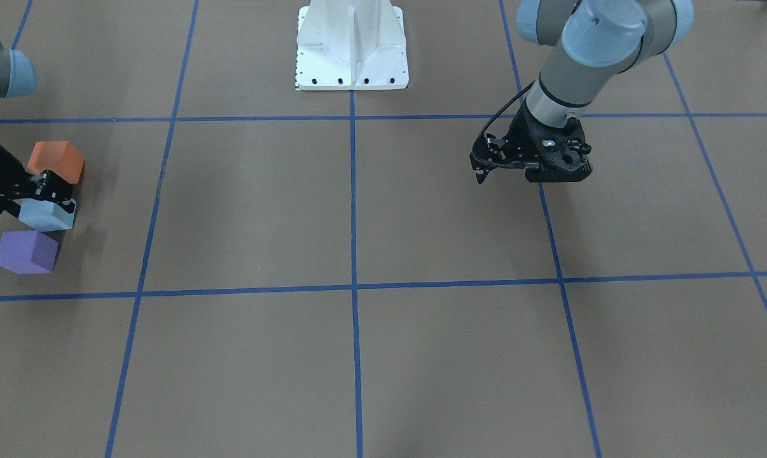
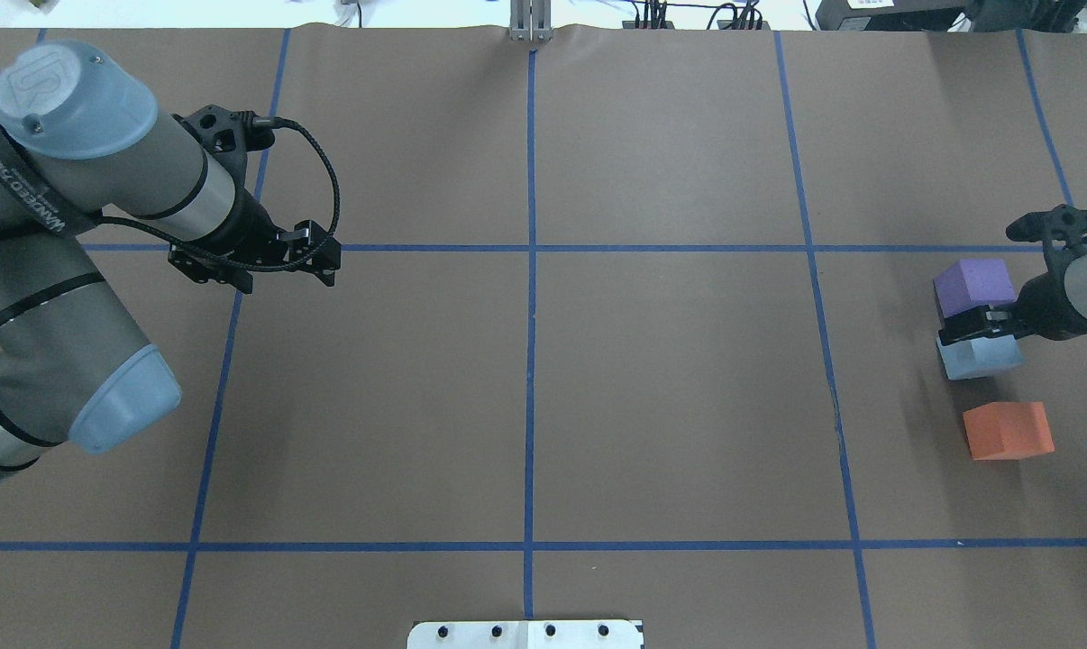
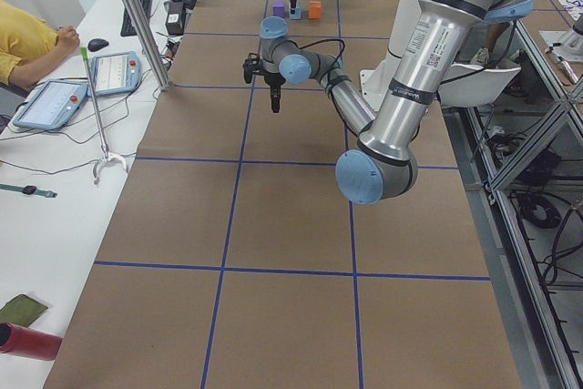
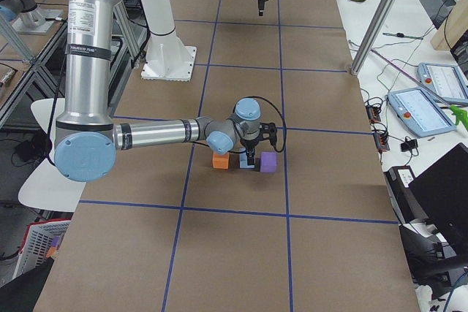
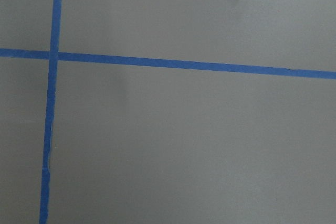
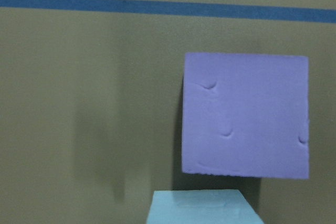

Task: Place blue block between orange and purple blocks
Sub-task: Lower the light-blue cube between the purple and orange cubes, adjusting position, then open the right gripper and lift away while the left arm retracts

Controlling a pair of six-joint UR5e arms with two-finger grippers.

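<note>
The light blue block sits between the orange block and the purple block at the table's right end. My right gripper is open just above the blue block. In the overhead view the blue block lies close to the purple block, with a wider gap to the orange block. The blue block rests on the table. The right wrist view shows the purple block and the blue block's top. My left gripper hangs open and empty, far from the blocks.
The white robot base stands at the table's middle edge. Blue tape lines grid the brown table. A side bench with tablets and an operator runs along the far side.
</note>
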